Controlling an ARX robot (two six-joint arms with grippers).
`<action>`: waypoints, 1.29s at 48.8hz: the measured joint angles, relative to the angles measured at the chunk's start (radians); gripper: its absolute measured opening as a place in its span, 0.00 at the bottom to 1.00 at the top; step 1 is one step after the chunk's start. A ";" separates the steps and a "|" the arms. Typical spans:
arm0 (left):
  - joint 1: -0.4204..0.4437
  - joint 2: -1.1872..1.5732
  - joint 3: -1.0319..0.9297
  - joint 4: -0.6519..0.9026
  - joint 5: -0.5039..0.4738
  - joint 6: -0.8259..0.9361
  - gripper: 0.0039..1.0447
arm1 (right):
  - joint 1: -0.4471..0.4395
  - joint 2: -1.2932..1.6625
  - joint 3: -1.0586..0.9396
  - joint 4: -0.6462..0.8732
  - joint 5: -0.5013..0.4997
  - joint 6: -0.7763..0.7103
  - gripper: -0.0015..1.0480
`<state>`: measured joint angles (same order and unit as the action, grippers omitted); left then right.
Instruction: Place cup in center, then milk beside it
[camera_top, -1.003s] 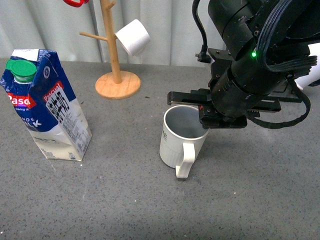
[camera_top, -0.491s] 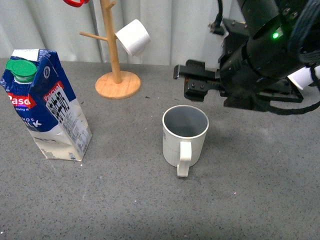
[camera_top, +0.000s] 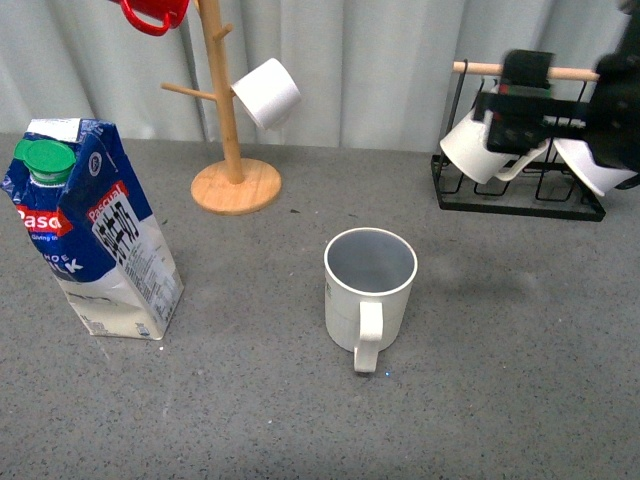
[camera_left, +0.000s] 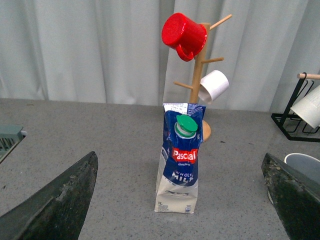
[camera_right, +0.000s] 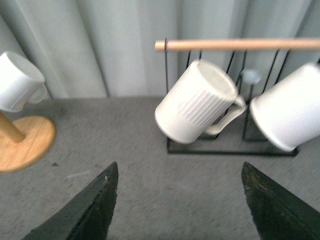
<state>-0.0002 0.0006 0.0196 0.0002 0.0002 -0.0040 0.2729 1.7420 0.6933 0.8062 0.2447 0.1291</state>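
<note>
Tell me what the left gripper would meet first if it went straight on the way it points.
Most likely the milk: it stands upright, centred between the left gripper's open jaws, with only bare table before it. Depth is unclear.

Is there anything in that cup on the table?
Empty. The front view looks down into the upright cup and shows only its bare grey-blue inside.
</note>
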 joint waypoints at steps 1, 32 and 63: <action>0.000 0.001 0.000 0.000 -0.001 0.000 0.94 | -0.003 -0.004 -0.019 0.037 -0.001 -0.012 0.66; 0.000 0.001 0.000 0.000 0.000 0.000 0.94 | -0.187 -0.558 -0.576 0.241 -0.158 -0.129 0.01; 0.000 0.001 0.000 0.000 0.000 0.000 0.94 | -0.270 -1.045 -0.683 -0.132 -0.243 -0.129 0.01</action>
<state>-0.0002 0.0013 0.0196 0.0002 0.0002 -0.0040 0.0025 0.6971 0.0105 0.6739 0.0017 0.0002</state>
